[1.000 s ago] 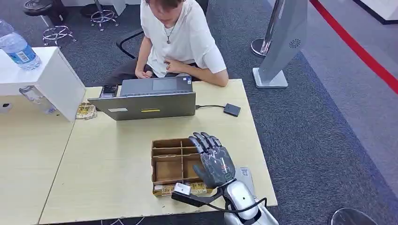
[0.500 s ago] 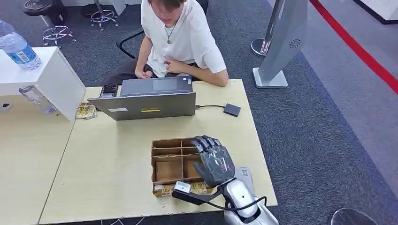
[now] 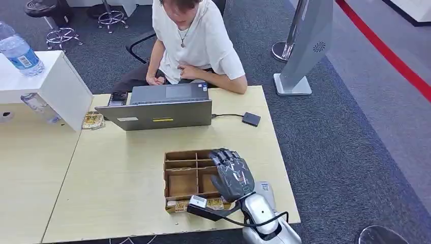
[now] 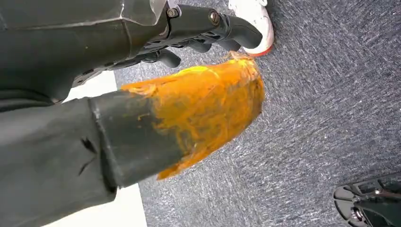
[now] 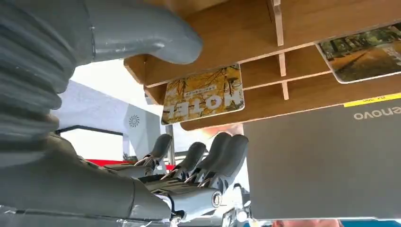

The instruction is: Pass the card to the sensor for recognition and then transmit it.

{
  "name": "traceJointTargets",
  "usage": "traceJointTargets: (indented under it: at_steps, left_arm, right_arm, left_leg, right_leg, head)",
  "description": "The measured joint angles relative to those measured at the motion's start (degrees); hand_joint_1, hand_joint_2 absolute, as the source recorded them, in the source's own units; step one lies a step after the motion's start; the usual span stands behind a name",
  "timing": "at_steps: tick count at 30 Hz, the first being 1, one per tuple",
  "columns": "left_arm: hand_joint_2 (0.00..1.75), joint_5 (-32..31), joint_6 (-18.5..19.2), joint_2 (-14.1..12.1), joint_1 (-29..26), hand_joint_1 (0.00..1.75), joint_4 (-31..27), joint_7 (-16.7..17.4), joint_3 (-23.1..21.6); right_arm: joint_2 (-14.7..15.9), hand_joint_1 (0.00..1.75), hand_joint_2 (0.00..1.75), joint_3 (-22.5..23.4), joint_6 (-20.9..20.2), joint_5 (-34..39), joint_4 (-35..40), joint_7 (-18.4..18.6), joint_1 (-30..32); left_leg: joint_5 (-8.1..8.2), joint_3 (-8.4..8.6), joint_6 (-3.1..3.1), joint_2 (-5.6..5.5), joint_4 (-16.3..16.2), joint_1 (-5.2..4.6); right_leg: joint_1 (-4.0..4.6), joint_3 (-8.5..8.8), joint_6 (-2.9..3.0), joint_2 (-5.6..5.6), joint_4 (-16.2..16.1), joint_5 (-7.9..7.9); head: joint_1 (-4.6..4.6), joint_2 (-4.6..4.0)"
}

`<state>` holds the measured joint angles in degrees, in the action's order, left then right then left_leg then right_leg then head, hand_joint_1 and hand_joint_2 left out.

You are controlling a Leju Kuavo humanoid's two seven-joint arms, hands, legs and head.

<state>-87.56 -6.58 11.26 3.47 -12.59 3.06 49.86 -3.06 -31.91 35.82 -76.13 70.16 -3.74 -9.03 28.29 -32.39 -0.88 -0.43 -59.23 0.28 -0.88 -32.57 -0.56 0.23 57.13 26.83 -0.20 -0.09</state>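
- The right hand (image 3: 233,174) is seen over the near right part of the wooden compartment tray (image 3: 179,172), palm down, with the fingers (image 5: 222,153) extended and slightly apart; nothing is held in it.
- In the right wrist view, a yellow card (image 5: 204,94) printed "HOTEL" is seen standing in a compartment of the tray just beyond the thumb (image 5: 142,30); a second card (image 5: 361,52) with a tree-lined path is seen in another compartment.
- The left hand (image 4: 198,28) is seen hanging over grey carpet; its fingers are extended.
- A grey laptop (image 3: 157,108) stands beyond the tray on the light wooden table (image 3: 117,173), with a person (image 3: 195,43) in a white shirt seated behind it.
- A small black box (image 3: 251,119), cabled to the laptop, lies to the laptop's right, well apart from the tray.
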Motion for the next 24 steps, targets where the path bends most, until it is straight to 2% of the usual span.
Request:
traceJointTargets:
  at_steps: [9, 12, 14, 24]
  left_arm:
    - [0.0, 0.0, 0.0, 0.0, 0.0, 0.0, 0.0, 0.0, 0.0]
    - [0.0, 0.0, 0.0, 0.0, 0.0, 0.0, 0.0, 0.0, 0.0]
    - [0.0, 0.0, 0.0, 0.0, 0.0, 0.0, 0.0, 0.0, 0.0]
    - [0.0, 0.0, 0.0, 0.0, 0.0, 0.0, 0.0, 0.0, 0.0]
  right_arm:
    - [0.0, 0.77, 1.75, 0.0, 0.0, 0.0, -0.4, 0.1, -0.3]
    - [-0.1, 0.68, 1.75, 0.0, 0.0, 0.0, -0.6, 0.1, -0.4]
    - [-0.1, 0.73, 1.75, 0.0, 0.0, 0.0, -0.7, 0.1, -0.5]
    - [-0.1, 0.75, 1.75, 0.0, 0.0, 0.0, -0.7, 0.1, -0.6]
  left_leg:
    - [0.0, 0.0, 0.0, 0.0, 0.0, 0.0]
    - [0.0, 0.0, 0.0, 0.0, 0.0, 0.0]
    - [0.0, 0.0, 0.0, 0.0, 0.0, 0.0]
    - [0.0, 0.0, 0.0, 0.0, 0.0, 0.0]
  right_leg:
    - [0.0, 0.0, 0.0, 0.0, 0.0, 0.0]
    - [0.0, 0.0, 0.0, 0.0, 0.0, 0.0]
    - [0.0, 0.0, 0.0, 0.0, 0.0, 0.0]
    - [0.0, 0.0, 0.0, 0.0, 0.0, 0.0]
  head:
    - [0.0, 0.0]
    - [0.0, 0.0]
    - [0.0, 0.0]
    - [0.0, 0.0]
